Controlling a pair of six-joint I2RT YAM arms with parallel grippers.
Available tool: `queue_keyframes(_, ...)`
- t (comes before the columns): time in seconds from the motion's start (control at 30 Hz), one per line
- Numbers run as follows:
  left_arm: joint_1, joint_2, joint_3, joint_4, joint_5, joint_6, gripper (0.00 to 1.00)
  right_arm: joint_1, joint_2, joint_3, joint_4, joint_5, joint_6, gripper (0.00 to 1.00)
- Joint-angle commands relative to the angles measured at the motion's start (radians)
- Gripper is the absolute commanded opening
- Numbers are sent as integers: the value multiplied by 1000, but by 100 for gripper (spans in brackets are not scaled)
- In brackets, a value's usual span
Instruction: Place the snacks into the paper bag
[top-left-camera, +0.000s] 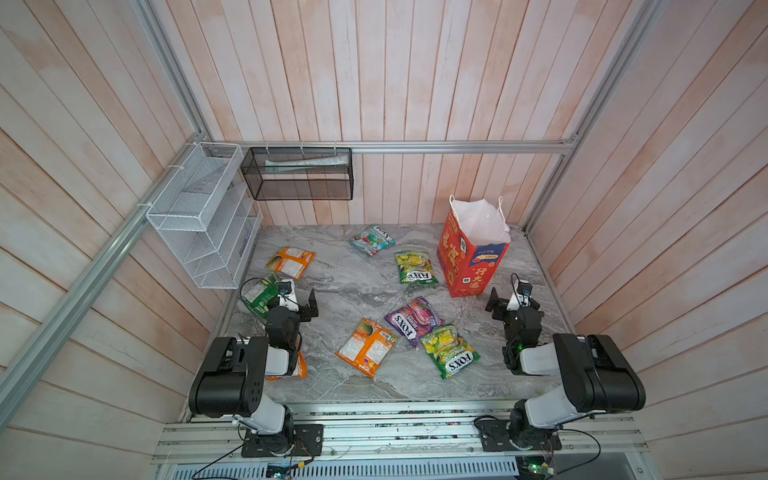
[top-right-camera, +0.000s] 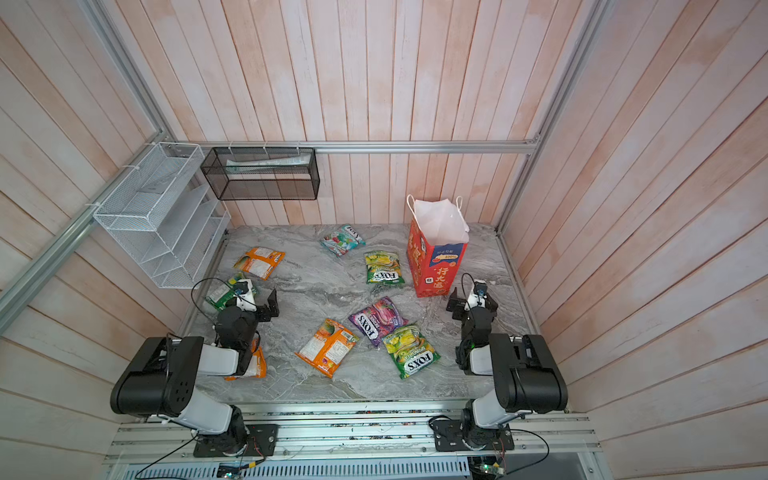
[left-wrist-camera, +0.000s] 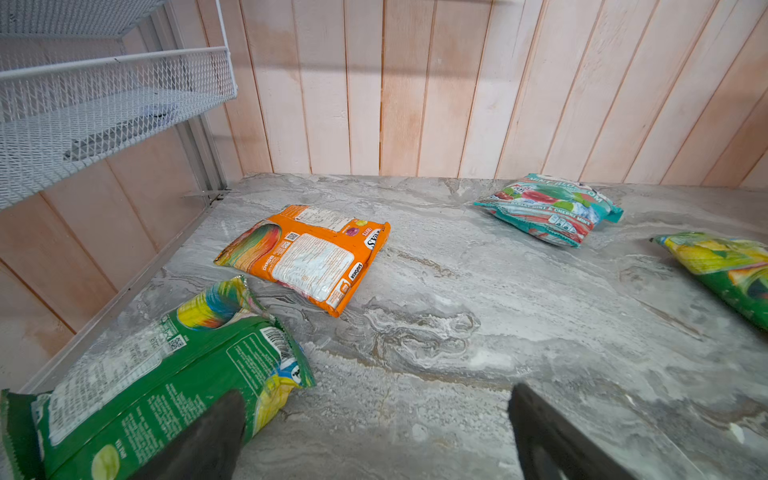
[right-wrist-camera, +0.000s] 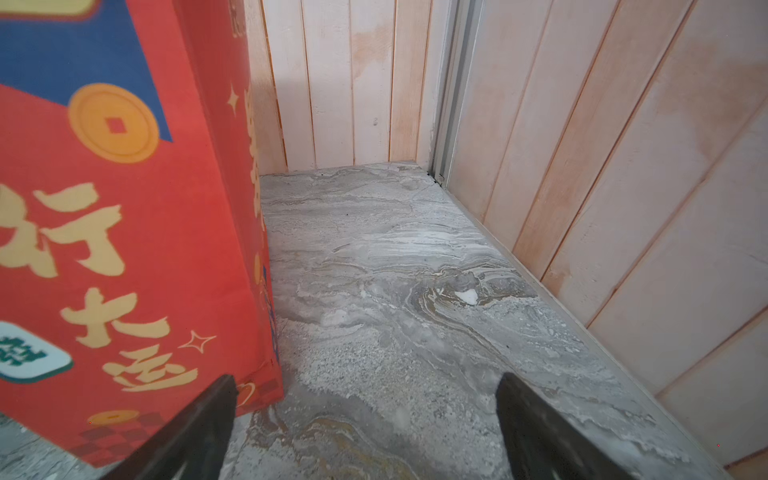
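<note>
The red paper bag (top-left-camera: 473, 257) (right-wrist-camera: 124, 249) stands upright and open at the back right. Several snacks lie flat on the marble top: orange (top-left-camera: 291, 262), teal (top-left-camera: 372, 240), yellow-green (top-left-camera: 415, 267), purple (top-left-camera: 413, 320) and another orange (top-left-camera: 365, 347). My left gripper (left-wrist-camera: 374, 415) hangs open beside a green pouch (left-wrist-camera: 166, 374), one finger in front of its edge and nothing between the fingers. My right gripper (right-wrist-camera: 365, 399) is open and empty just right of the bag's near corner. An orange pouch (top-left-camera: 301, 370) is partly hidden under the left arm.
A white mesh rack (top-left-camera: 199, 216) hangs on the left wall above the tabletop, and a black mesh basket (top-left-camera: 297, 174) on the back wall. Wooden walls close in the marble top (top-left-camera: 357, 291) on three sides. A yellow-green pouch (top-left-camera: 450, 351) lies to the left of the right arm.
</note>
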Motion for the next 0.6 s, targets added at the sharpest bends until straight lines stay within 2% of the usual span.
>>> queue_keyframes(0.0, -5, -14, 12, 14, 6, 17, 100, 4, -10, 9, -1, 2, -7, 98)
queue_keyframes(0.57, -11, -14, 7, 21, -6, 17, 100, 3, -10, 8, -1, 2, -8, 98)
